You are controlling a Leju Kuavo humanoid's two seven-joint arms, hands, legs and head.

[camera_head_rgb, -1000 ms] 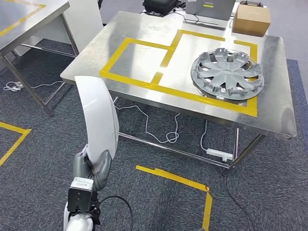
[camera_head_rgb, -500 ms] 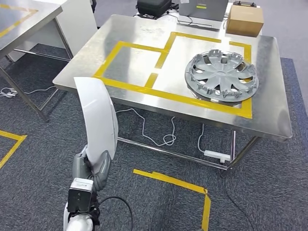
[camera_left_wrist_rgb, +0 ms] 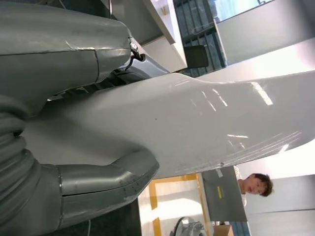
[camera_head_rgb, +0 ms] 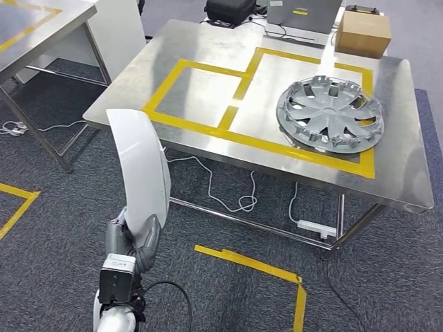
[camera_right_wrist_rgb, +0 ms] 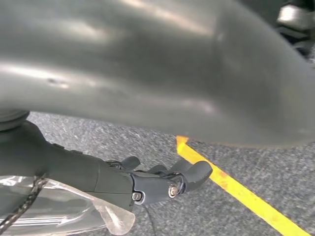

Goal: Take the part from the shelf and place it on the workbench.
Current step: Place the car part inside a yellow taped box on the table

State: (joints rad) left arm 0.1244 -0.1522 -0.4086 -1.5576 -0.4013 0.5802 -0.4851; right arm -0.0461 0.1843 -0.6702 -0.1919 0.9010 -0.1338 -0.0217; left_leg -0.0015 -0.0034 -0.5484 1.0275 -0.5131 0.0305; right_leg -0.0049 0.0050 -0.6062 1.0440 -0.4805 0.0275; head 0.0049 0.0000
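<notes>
In the head view, my left hand (camera_head_rgb: 131, 238) sits low in the lower left of the frame, grasping the bottom end of the white curved part (camera_head_rgb: 141, 169), which stands upright above it and reaches up to just in front of the near edge of the workbench (camera_head_rgb: 209, 48). The workbench fills the upper middle and right of the frame, a steel top marked with yellow tape rectangles (camera_head_rgb: 172, 79). A silver hubcap (camera_head_rgb: 330, 114) lies on it at the right, inside the right-hand taped rectangle, and a cardboard box (camera_head_rgb: 364, 32) sits at the far edge in the upper right. A second steel table (camera_head_rgb: 37, 24) shows in the upper left corner, and white cables (camera_head_rgb: 230, 194) trail on the grey carpet under the workbench, near a yellow floor marking (camera_head_rgb: 250, 259) at the lower middle. In the left wrist view, my left hand comes in from the left edge, its thick thumb and fingers (camera_left_wrist_rgb: 111, 182) pressed against the white part, which spans the frame from left to right; a person (camera_left_wrist_rgb: 256, 184) stands at the lower right. In the right wrist view, my right hand (camera_right_wrist_rgb: 163, 179) hangs over the carpet in the lower middle of the frame, its fingers curled partly in with nothing in them, beside a yellow floor line.
</notes>
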